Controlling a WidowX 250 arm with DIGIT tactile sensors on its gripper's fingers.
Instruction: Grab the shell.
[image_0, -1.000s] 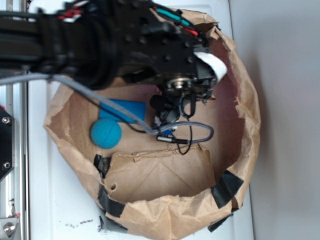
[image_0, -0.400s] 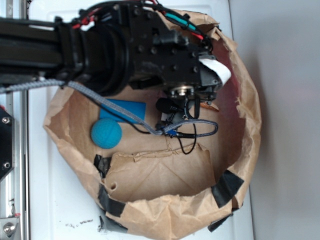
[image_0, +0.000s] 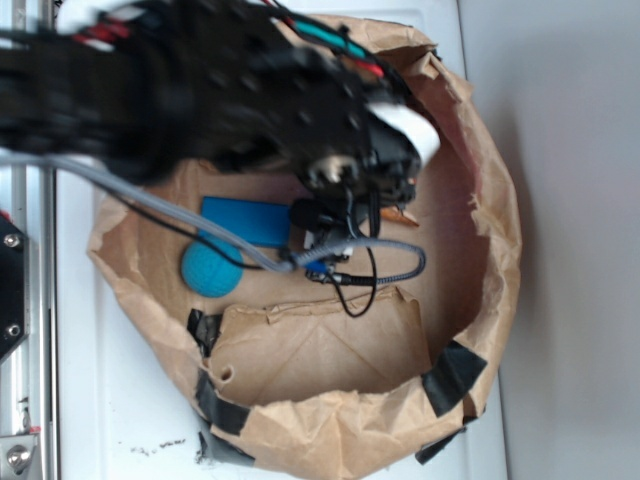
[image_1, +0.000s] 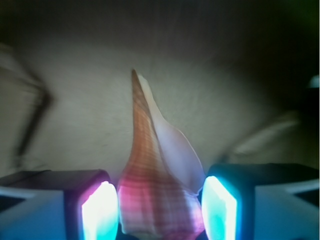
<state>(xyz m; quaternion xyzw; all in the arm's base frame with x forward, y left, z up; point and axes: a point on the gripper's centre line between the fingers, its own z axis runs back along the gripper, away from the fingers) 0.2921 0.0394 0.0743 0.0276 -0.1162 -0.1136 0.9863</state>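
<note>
The wrist view shows the orange-brown ribbed shell (image_1: 155, 190) between my two glowing pads, one (image_1: 100, 212) on its left and the other on its right. Its pointed tail reaches away from me and its pale lip faces right. My gripper (image_1: 160, 210) is shut on it. From outside, the dark arm is blurred over the paper bag. My gripper (image_0: 375, 205) hangs over the bag's middle, and only the orange tip of the shell (image_0: 403, 214) pokes out to its right.
A blue textured ball (image_0: 207, 270) and a flat blue block (image_0: 245, 220) lie on the bag's floor to the left. The crumpled brown bag wall (image_0: 495, 260), patched with black tape (image_0: 450, 375), rings the area. A grey cable (image_0: 385, 255) loops below the gripper.
The arm has shifted left and now shows motion blur. The shell's tip has moved left together with the gripper. The ball and block stay put.
</note>
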